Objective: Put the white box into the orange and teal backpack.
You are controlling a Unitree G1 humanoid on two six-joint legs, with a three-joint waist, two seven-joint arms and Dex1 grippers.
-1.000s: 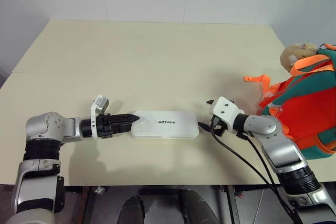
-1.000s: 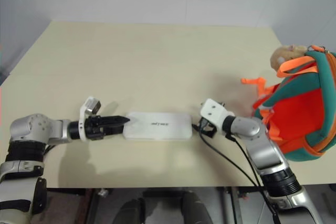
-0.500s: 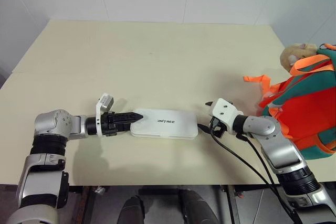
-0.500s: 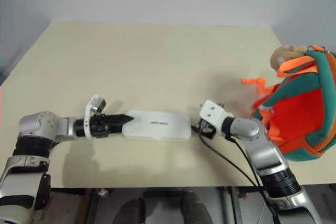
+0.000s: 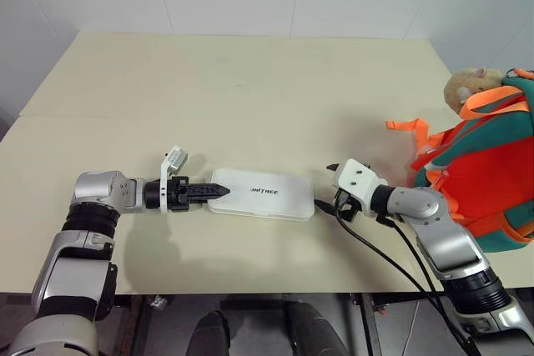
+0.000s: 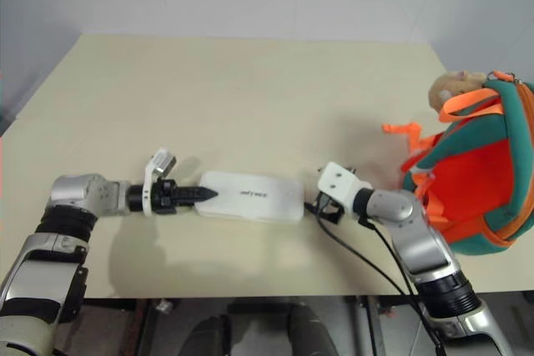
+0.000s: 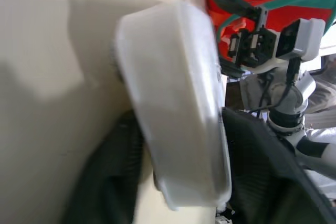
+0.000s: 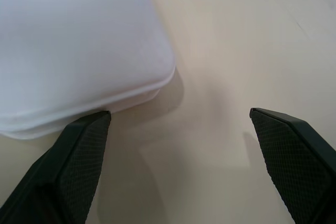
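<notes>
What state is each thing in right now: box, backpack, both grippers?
white box: left end tipped slightly up off the table, not yet in the backpack.
orange and teal backpack: upright at the table's right edge.
left gripper: fingers either side of the box's left end.
right gripper: open, at the box's right end, holding nothing.

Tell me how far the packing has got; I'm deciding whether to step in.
Early stage. Done: the left gripper has reached the box's near end, its fingers either side of that end in the left wrist view. In hand: the grasp; the box's near end is raised slightly off the table. The right gripper hangs open at the box's other end, holding nothing. Left: lifting the box and putting it in the backpack at the table's right edge.
</notes>
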